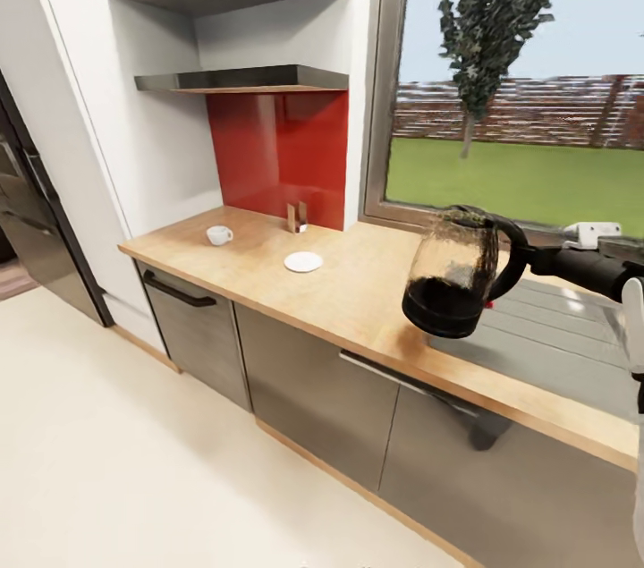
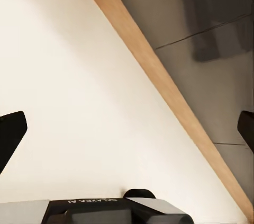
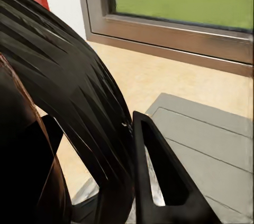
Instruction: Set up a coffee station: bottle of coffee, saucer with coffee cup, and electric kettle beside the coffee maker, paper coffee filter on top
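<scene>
My right gripper (image 1: 526, 260) is shut on the black loop handle of the electric kettle (image 1: 452, 273), a clear-glass kettle that hangs tilted just above the kitchen countertop (image 1: 358, 291). In the right wrist view that handle (image 3: 79, 113) passes between the fingers (image 3: 159, 181). The white coffee cup (image 1: 219, 234) and the white saucer (image 1: 303, 261) rest apart on the counter's left part. By the red backsplash stands a small brown-and-white thing (image 1: 297, 216), too small to name. The two kitchen shelf slabs (image 1: 241, 80) look bare. My left gripper (image 2: 127, 134) is open over the floor. The coffee maker is out of view.
A grey ribbed panel (image 1: 555, 326) is set into the counter to the kettle's right. A window (image 1: 519, 76) runs behind it. A tall white cabinet (image 1: 107, 130) and a dark appliance (image 1: 27, 210) close off the counter's left end. Pale floor (image 1: 134, 461) lies before the grey cabinet fronts.
</scene>
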Tool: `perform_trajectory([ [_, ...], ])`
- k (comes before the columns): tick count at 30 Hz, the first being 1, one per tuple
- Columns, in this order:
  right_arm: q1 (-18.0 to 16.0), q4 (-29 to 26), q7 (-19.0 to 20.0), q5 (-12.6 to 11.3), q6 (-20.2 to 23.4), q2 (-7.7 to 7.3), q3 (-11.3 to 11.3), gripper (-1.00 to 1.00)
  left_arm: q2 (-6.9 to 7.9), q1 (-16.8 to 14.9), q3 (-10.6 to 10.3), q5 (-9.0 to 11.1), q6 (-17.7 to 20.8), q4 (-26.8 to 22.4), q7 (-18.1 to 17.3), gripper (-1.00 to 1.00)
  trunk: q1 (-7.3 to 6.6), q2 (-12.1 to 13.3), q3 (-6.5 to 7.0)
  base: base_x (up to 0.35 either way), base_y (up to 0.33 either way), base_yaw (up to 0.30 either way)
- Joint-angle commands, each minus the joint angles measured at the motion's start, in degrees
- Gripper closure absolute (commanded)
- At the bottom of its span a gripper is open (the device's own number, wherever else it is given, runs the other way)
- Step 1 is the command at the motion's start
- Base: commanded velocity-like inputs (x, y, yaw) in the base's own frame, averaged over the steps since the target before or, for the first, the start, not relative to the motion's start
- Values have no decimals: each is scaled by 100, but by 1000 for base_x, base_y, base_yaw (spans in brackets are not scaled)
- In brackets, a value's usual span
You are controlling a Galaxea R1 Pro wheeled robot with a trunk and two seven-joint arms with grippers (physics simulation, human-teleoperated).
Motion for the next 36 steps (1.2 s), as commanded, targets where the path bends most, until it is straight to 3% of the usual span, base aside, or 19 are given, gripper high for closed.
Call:
perform_trajectory([
  [1, -7, -5, 12, -44, 40, 1, -7, 100, 2, -3, -50, 37, -33, 0, -7, -100, -1, -4, -6, -174, -91, -262],
  [9, -6, -7, 12, -44, 40, 1, -7, 100, 2, -2, -47, 37, -35, -2, -11, -100, -1, -4, -6, -159, -105, -214],
  [15, -6, -3, 12, -44, 40, 1, -7, 100, 2, -3, -48, 37, -39, -3, -14, -100, -1, -4, -6, -24, -17, -39],
  [20, -6, -2, 12, -44, 40, 1, -5, 100, 2, -2, -53, 37, -36, -5, -14, -100, -111, 196, 84, -3, -2, -6],
  [27, -6, 1, 12, -44, 40, 1, -7, 100, 2, -3, -52, 37, -37, -5, -14, -100, -111, 196, 84, 0, 0, -33],
  [36, -6, 1, 12, -44, 40, 1, -7, 100, 2, -3, -52, 37, -37, -5, -14, -100, -111, 196, 84, 0, 0, -239],
])
